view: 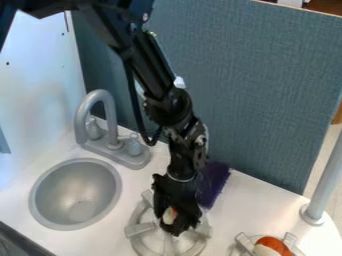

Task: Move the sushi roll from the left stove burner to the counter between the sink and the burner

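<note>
The gripper (pixel 175 224) is over the grey stove burner (pixel 139 229), at an orange-and-white object (pixel 169 215). Whether the jaws are pinching it, I cannot tell.

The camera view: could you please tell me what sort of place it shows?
Probably a toy kitchen: a round grey sink, a grey faucet and a stove burner are set into or on a white counter.

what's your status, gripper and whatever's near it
Gripper low over burner beside sink. Orange-and-white object at gripper, grip unclear. Purple item close by, possible snag.
</note>
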### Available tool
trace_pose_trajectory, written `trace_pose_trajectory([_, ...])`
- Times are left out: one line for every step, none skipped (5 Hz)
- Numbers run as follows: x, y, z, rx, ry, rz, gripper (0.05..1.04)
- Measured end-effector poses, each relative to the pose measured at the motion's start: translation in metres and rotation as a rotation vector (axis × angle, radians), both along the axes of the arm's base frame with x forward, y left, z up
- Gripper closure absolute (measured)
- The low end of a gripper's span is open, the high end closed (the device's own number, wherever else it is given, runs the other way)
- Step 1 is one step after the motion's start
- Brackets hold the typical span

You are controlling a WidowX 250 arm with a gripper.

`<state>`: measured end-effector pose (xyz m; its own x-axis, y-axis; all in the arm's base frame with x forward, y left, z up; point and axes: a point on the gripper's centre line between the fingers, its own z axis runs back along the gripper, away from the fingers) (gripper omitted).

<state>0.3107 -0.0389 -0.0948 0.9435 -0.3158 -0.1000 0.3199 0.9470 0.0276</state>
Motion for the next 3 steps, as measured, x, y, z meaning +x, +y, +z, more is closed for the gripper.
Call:
trace_pose_trajectory([-0.005, 0.01, 0.006, -0.009, -0.001, 0.012, 0.517])
trace_pose_trajectory([-0.01, 0.018, 0.02, -0.012, -0.021, 0.024, 0.54])
trace_pose_trajectory([-0.022, 0.027, 0.043, -0.023, -0.069, 0.042, 0.54])
